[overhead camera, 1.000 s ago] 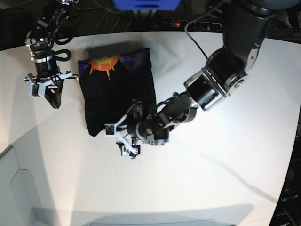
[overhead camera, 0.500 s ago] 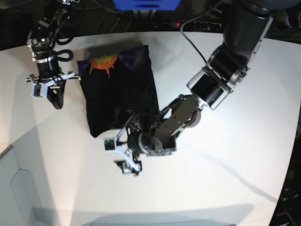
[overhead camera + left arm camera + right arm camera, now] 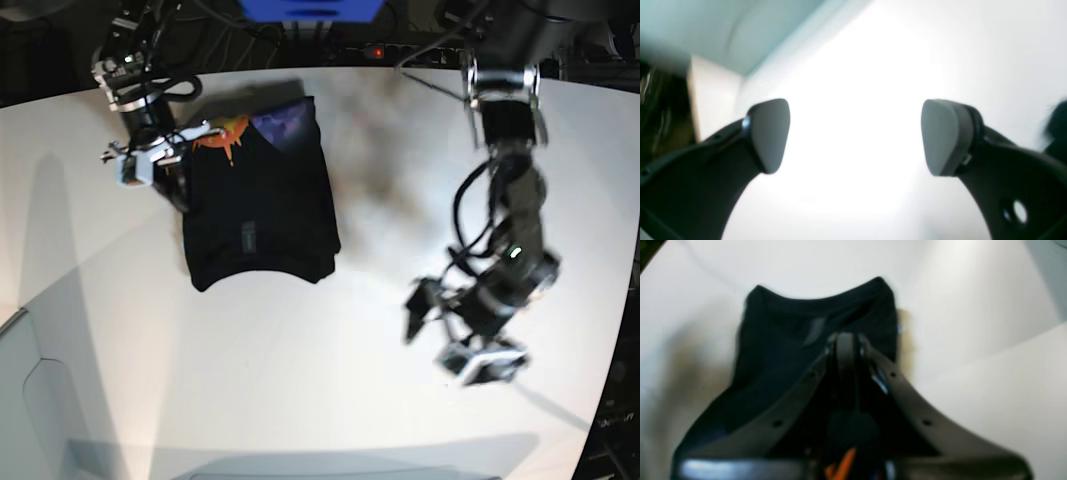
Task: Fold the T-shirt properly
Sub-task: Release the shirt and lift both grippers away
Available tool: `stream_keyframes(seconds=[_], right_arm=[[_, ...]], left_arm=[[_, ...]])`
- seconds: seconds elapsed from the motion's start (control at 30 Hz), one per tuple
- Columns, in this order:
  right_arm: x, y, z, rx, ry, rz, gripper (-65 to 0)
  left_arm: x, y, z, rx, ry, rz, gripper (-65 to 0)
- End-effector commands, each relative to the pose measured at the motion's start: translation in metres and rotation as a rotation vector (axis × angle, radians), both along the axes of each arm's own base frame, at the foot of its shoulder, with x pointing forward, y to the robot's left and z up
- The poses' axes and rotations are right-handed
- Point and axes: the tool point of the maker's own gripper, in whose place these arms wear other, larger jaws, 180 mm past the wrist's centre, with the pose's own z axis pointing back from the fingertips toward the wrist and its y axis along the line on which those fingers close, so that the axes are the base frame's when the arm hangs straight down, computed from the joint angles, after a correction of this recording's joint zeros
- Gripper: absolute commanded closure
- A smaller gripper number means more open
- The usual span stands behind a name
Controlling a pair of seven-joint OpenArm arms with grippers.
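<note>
The T-shirt (image 3: pixel 262 205) lies as a black folded rectangle at the back left of the white table (image 3: pixel 300 390), with an orange sun (image 3: pixel 224 132) and purple print (image 3: pixel 286 122) at its far edge and a small grey label (image 3: pixel 247 237) facing up. My right gripper (image 3: pixel 168 170) is shut at the shirt's far left corner, beside the sun. In the right wrist view its shut fingertips (image 3: pixel 845 340) hover over the black T-shirt (image 3: pixel 780 350), near the label (image 3: pixel 815 330), with no cloth seen pinched. My left gripper (image 3: pixel 447 337) is open over bare table to the right, its pads (image 3: pixel 770 133) wide apart.
A blue object (image 3: pixel 310 8) and a power strip with a red light (image 3: pixel 376 50) sit behind the table among cables. A pale grey surface (image 3: pixel 25 400) borders the table's front left edge. The left arm's links (image 3: pixel 505 200) hang over the right half.
The left arm has swung from the shirt's near edge far to the right, still open. The right gripper has moved from beside the shirt onto its far left corner.
</note>
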Motion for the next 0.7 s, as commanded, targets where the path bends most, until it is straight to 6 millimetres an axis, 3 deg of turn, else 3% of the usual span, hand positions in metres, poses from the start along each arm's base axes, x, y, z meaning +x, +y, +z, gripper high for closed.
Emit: stream_keyframes(seconds=[0.0,0.1,0.23,0.43,0.67], right_arm=[[0.001,0.008,0.013,0.021,-0.049,0.022,-0.9],[-0.001,0.024,0.009,0.044,-0.035,0.063,-0.9],[-0.004,0.030,-0.016,0.069,0.026,0.081,-0.9],[-0.013,0.042,-0.048,0.074,0.109,0.155,-0.9],[-0.017,0.049,-0.079,0.151,0.134,0.139,-0.9]], left_arm=[[-0.002,0.014,0.018,-0.023,-0.061,0.036,-59.5],[-0.036,0.071,-0.001,-0.034,-0.024,0.198,-59.5],[-0.080,0.116,-0.034,-0.030,0.061,0.331,-59.5],[-0.116,0.144,-0.054,-0.015,0.123,0.417,-59.5],[-0.132,0.169,-0.053,-0.012,0.124,0.494,-59.5]])
